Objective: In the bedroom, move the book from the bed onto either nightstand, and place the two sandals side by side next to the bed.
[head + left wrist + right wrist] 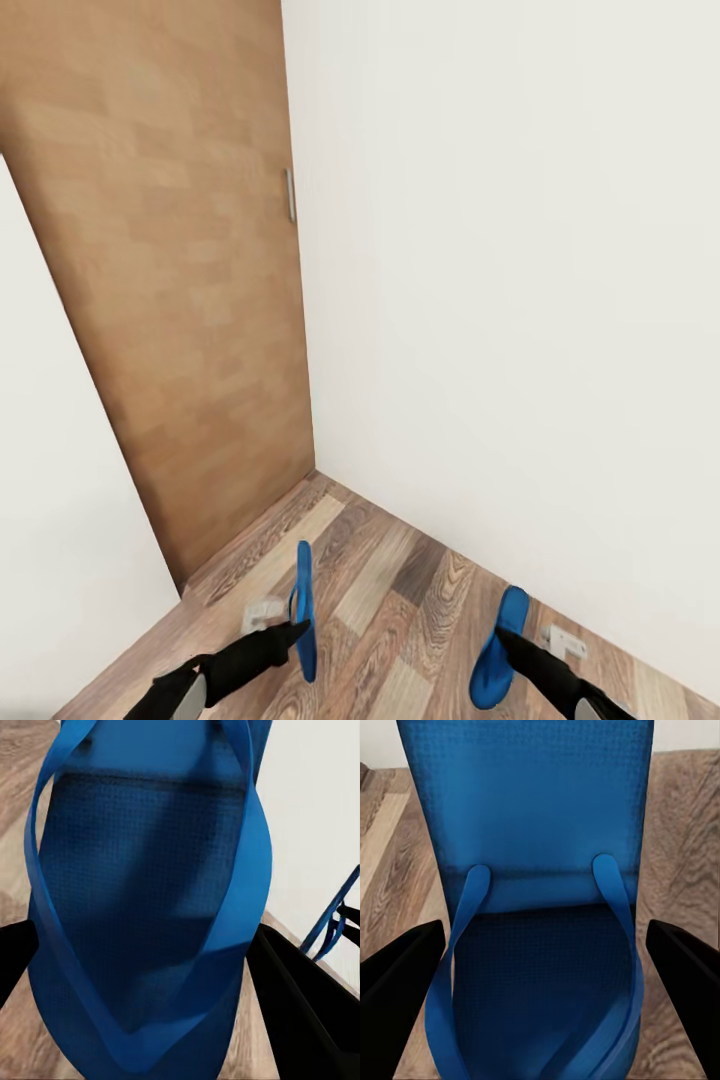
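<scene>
Black fingers of the left gripper (296, 630) close on one blue sandal (304, 610), which stands on edge in the head view, its thin side toward the camera and its heel pointing up toward the wall. Seen from the left wrist, the same sandal (142, 915) hangs between the two dark fingers (300, 1005), its blue strap looping over the textured footbed. The right gripper (510, 640) is likewise clamped on the other sandal (498, 655), which tilts with its sole partly facing the camera; from the right wrist this sandal (540, 870) sits between the black fingers (397, 975) with both strap ends anchored across its width. The two sandals are held apart from one another above the wood-plank floor (390, 600). Beyond them, white walls (520, 300) meet in a corner beside a light brown wooden door (170, 300) with a slim metal handle (290, 195)
</scene>
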Available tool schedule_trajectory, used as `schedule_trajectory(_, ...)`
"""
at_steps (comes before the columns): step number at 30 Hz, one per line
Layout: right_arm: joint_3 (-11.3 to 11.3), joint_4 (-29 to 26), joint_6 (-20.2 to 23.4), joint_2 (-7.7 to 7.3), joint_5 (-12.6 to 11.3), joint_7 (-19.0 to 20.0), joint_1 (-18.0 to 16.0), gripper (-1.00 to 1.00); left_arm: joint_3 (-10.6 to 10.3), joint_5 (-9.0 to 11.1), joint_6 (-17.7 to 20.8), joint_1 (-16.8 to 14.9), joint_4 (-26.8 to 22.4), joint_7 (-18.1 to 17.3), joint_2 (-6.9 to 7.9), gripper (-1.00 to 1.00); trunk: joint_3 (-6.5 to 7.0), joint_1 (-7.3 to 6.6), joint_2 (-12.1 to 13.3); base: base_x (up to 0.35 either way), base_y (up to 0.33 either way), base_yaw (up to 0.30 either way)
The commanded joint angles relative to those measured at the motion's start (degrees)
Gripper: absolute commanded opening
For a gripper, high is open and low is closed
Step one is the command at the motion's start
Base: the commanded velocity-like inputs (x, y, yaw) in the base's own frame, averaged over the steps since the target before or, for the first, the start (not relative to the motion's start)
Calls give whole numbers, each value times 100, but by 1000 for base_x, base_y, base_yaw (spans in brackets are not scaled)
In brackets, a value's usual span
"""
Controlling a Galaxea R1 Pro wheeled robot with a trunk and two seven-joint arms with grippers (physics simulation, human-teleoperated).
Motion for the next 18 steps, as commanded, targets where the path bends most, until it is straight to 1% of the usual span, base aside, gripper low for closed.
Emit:
schedule_trajectory(1, -27, 64, 2, -1, 20, 50, -3, -100, 18, 36, -32, -4, 122, 28, -1, -100, 18, -6, 3, 0, 0, 0)
schedule_trajectory(2, -28, 101, 1, 0, 42, 51, -3, -100, 19, 28, -75, -4, 164, 69, -1, -100, 36, -28, 43, 0, 0, 0)
schedule_trajectory(3, -32, 175, -13, 2, 75, 53, -4, -100, 19, 17, -167, -4, 232, 183, -4, -100, 54, -50, 83, 0, 0, 0)
schedule_trajectory(7, -31, 309, -50, 4, 127, 55, -4, -100, 18, 9, -424, -4, 341, 678, -9, -100, 54, -50, 83, 0, 0, 0)
schedule_trajectory(9, -31, 335, -58, 4, 136, 56, -4, -100, 19, 12, -477, -4, 362, 826, -9, -100, 54, -50, 83, 0, 0, 0)
schedule_trajectory(12, -25, 349, -63, 5, 140, 60, -3, -100, 20, 14, -505, -4, 372, 907, -10, -100, 54, -50, 83, 0, 0, 0)
schedule_trajectory(18, -22, 354, -77, 5, 142, 59, -4, -100, 22, 14, -513, -4, 375, 931, -6, -100, 54, -50, 83, 0, 0, 0)
